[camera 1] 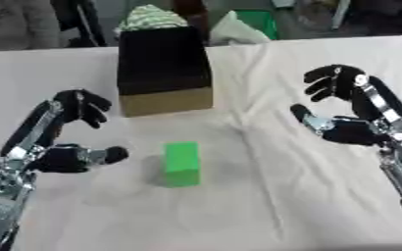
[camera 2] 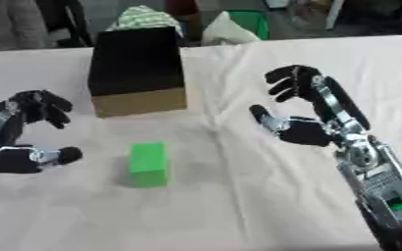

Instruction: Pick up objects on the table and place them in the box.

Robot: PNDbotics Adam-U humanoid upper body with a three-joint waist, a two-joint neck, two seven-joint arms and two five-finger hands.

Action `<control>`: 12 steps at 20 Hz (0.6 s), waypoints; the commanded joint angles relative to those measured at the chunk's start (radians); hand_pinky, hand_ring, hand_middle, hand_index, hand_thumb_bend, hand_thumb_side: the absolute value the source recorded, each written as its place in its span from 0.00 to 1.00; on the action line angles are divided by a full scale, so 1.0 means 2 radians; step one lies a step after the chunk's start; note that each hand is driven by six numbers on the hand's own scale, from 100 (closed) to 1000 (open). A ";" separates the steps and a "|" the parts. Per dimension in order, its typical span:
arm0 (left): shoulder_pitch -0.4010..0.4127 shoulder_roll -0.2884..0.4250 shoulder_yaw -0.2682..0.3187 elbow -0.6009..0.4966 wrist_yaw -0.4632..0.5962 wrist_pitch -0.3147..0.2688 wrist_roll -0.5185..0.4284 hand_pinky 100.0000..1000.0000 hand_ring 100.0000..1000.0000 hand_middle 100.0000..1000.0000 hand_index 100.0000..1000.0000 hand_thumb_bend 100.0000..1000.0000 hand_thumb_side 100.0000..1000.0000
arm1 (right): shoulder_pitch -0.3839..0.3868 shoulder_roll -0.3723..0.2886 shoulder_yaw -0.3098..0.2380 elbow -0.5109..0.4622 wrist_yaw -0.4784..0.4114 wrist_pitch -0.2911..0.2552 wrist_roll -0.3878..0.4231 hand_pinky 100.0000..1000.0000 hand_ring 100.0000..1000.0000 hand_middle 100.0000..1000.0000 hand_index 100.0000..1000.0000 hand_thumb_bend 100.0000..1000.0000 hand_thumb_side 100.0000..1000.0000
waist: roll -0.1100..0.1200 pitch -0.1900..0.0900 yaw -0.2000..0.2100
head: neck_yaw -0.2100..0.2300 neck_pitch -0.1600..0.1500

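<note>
A green block [camera 1: 181,163] lies on the white cloth in the middle of the table. Behind it stands the box [camera 1: 163,68], black inside with a tan cardboard front. My left hand [camera 1: 60,147] hovers just left of the block, fingers bent at the tips and thumb pointing toward it, holding nothing. My right hand [camera 2: 312,115] hangs to the right of the block and the box, fingers arched over the thumb with a wide gap between them, holding nothing.
The white cloth [camera 1: 307,196] covers the table and is creased to the right of the block. Behind the box sit a striped green-and-white object [camera 1: 153,18] and a white bag [camera 1: 235,30] beside something green.
</note>
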 commanded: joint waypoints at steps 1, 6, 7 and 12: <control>-0.019 0.010 -0.014 0.011 -0.008 -0.001 -0.019 0.52 0.54 0.56 0.66 0.98 0.35 | -0.005 -0.007 -0.001 -0.006 -0.004 0.000 0.001 0.57 0.61 0.63 0.71 0.32 0.07 | -0.002 -0.008 -0.002 | 0.002 -0.003; -0.044 0.002 -0.035 0.043 -0.022 0.002 -0.030 0.51 0.54 0.56 0.66 0.97 0.34 | -0.006 -0.007 -0.001 -0.006 -0.004 0.000 0.001 0.57 0.61 0.63 0.71 0.32 0.08 | -0.002 -0.008 -0.005 | 0.003 -0.003; -0.049 -0.001 -0.039 0.050 -0.027 0.003 -0.030 0.51 0.54 0.56 0.66 0.97 0.34 | -0.006 -0.006 0.000 -0.006 -0.004 0.000 0.002 0.57 0.61 0.63 0.71 0.32 0.08 | -0.002 -0.008 -0.006 | 0.003 -0.003; -0.064 -0.015 -0.058 0.076 -0.046 -0.002 -0.033 0.52 0.54 0.55 0.65 1.00 0.29 | -0.006 -0.006 0.000 -0.006 -0.005 0.000 0.002 0.57 0.61 0.63 0.71 0.31 0.08 | -0.001 -0.008 -0.010 | 0.003 -0.003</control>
